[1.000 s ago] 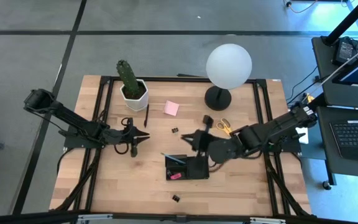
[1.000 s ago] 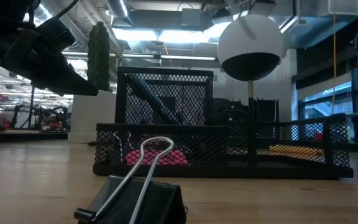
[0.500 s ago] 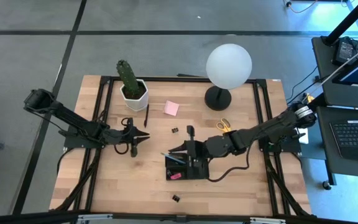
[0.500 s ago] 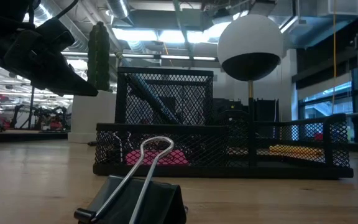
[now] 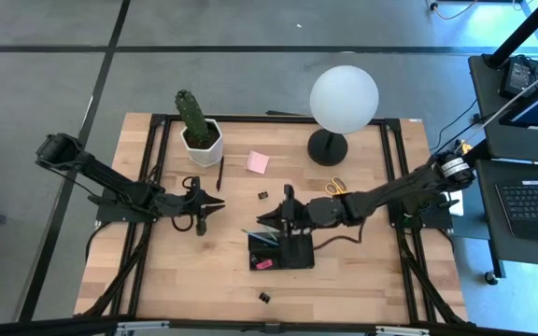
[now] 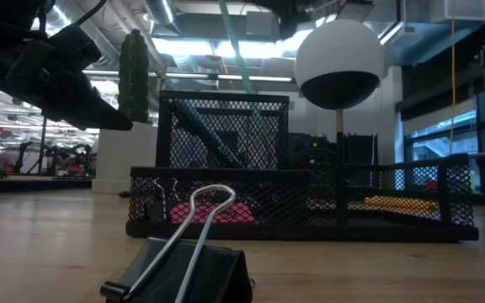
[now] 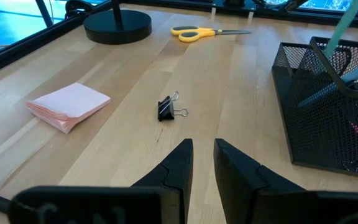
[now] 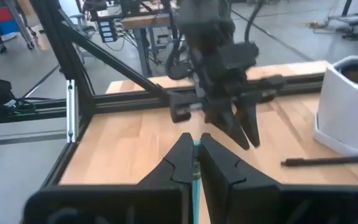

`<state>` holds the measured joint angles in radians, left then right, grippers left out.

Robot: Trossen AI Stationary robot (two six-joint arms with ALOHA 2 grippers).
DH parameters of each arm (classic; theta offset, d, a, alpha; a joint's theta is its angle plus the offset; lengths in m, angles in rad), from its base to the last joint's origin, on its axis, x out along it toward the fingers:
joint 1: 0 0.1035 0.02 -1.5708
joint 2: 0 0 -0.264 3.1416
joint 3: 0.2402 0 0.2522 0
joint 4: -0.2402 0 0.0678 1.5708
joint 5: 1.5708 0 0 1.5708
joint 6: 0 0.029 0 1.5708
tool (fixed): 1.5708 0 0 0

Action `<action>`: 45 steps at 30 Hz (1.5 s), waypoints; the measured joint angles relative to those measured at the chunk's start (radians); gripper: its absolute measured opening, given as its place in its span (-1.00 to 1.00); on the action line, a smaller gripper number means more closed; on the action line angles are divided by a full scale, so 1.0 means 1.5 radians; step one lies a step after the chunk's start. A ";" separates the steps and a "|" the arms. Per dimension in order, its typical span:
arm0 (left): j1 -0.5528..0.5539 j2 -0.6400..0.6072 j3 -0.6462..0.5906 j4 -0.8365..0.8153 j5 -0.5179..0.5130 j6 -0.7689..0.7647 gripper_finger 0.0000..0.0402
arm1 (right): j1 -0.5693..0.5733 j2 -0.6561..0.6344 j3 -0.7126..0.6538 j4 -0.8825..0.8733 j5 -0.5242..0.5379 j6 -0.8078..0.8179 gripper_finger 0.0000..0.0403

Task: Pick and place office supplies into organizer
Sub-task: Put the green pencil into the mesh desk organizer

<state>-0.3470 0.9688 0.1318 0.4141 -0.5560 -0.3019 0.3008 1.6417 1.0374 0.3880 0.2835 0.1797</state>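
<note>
So your right hand [image 5: 278,217] is pinched on the thin green pencil [image 6: 241,63], holding it over the tall back cell of the organizer [image 5: 281,250], where a pen already stands, with a pink-red eraser [image 5: 263,264] in the low front part. Your left hand [image 5: 215,205] waits over the bench [image 5: 176,280] with its fingers a slit apart and empty. Left, I'd judge: sticky-note pad [image 5: 257,162], scissors [image 5: 335,188], black pen [image 5: 220,174] and two binder clips [image 5: 263,195].
</note>
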 joint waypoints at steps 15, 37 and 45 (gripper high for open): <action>0.000 0.000 0.000 0.000 0.000 0.000 -0.71 | -0.017 0.000 -0.086 0.108 -0.037 0.036 -0.90; 0.000 0.000 0.000 -0.001 0.000 0.000 -0.71 | -0.017 0.062 -0.086 0.132 -0.045 0.012 -0.74; 0.000 0.000 0.000 -0.001 0.000 0.000 -0.71 | -0.017 0.062 -0.086 0.132 -0.045 0.015 -0.40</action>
<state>-0.3470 0.9687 0.1318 0.4129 -0.5564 -0.3019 0.2756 1.7348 0.9081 0.5862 0.2157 0.2021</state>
